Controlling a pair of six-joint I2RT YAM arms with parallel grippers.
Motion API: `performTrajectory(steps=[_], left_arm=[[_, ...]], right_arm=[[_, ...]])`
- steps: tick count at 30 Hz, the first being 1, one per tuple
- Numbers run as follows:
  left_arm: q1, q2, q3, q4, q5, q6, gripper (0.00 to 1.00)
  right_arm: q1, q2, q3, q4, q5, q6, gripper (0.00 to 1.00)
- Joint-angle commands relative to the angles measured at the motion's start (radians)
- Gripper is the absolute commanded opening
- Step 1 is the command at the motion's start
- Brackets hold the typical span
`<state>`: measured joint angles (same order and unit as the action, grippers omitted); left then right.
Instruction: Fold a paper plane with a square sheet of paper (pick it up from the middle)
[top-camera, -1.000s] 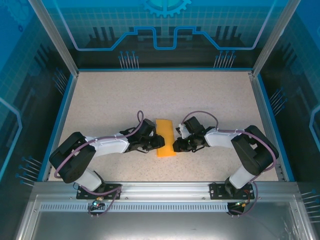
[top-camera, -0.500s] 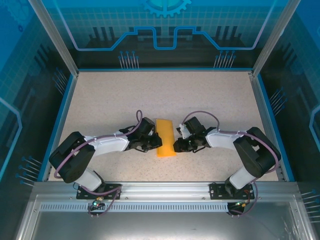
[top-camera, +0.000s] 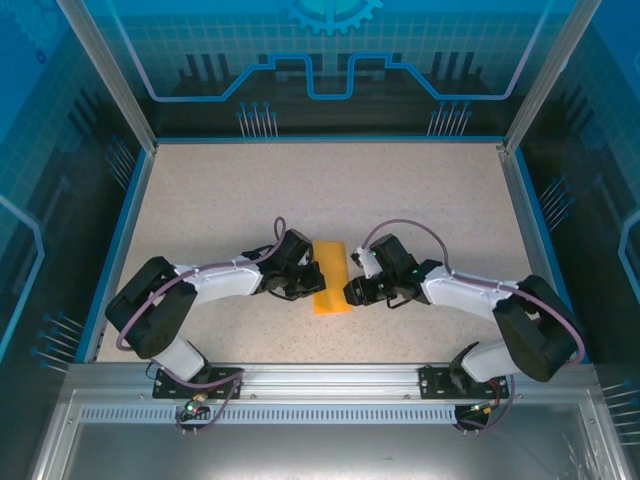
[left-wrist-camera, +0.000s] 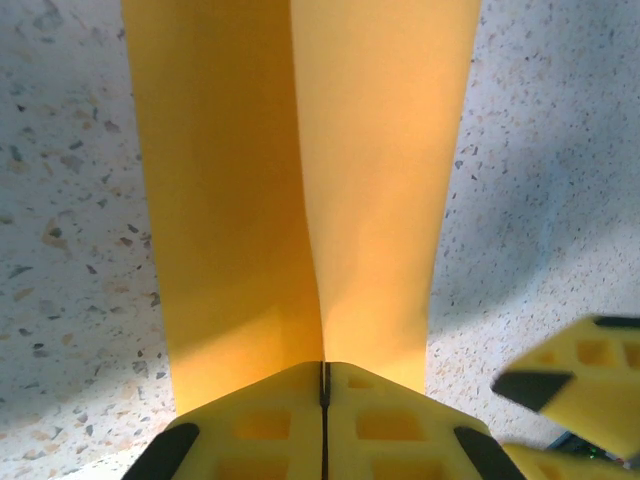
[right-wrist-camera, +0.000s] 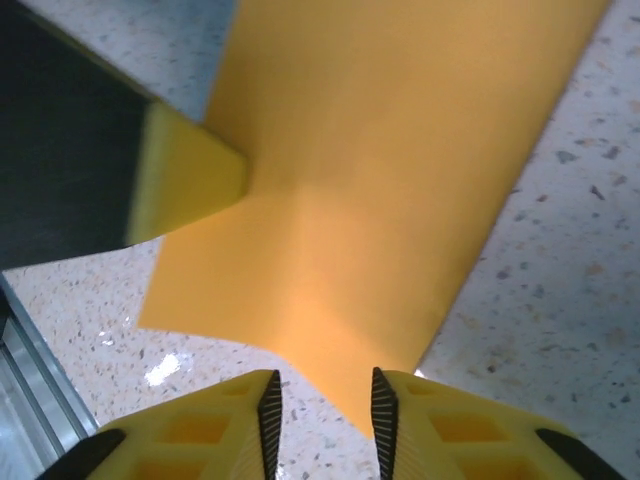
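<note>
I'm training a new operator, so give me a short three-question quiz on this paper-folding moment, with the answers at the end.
1. True or false: the left hand is shut on the folded orange-yellow paper.
2. The right hand has its jaws: A) shut tight, B) apart with a corner of the paper between them, C) closed on a pen.
3. Fill in: the paper lies between the two hands on a speckled ____.
Key: 1 true; 2 B; 3 table.

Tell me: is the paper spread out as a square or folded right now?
Folded. The paper shows as a narrow strip from above, and the left wrist view shows a crease running along it.
</note>
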<state>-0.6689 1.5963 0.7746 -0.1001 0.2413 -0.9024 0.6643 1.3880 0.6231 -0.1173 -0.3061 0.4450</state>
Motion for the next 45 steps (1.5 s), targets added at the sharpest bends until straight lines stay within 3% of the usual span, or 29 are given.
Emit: performTrajectory(steps=[1, 8, 17, 30, 38, 45], left_arm=[[0.015, 0.019, 0.028, -0.022, 0.045, -0.029, 0.07], [0.032, 0.028, 0.029, -0.005, 0.076, -0.052, 0.08], [0.042, 0.025, 0.028, -0.008, 0.085, -0.055, 0.08], [0.054, 0.020, 0.010, -0.003, 0.087, -0.053, 0.08], [0.063, 0.021, 0.005, -0.004, 0.092, -0.046, 0.09], [0.064, 0.022, 0.003, -0.002, 0.098, -0.044, 0.12]], right_arm=[[0.062, -0.069, -0.027, 0.043, 0.056, -0.073, 0.37], [0.213, -0.155, -0.088, 0.148, 0.219, -0.191, 0.44], [0.371, -0.014, -0.025, 0.201, 0.391, -0.294, 0.48], [0.402, 0.128, 0.053, 0.247, 0.453, -0.338, 0.49], [0.400, 0.135, 0.070, 0.226, 0.474, -0.334, 0.26], [0.368, 0.116, 0.067, 0.228, 0.444, -0.327, 0.14]])
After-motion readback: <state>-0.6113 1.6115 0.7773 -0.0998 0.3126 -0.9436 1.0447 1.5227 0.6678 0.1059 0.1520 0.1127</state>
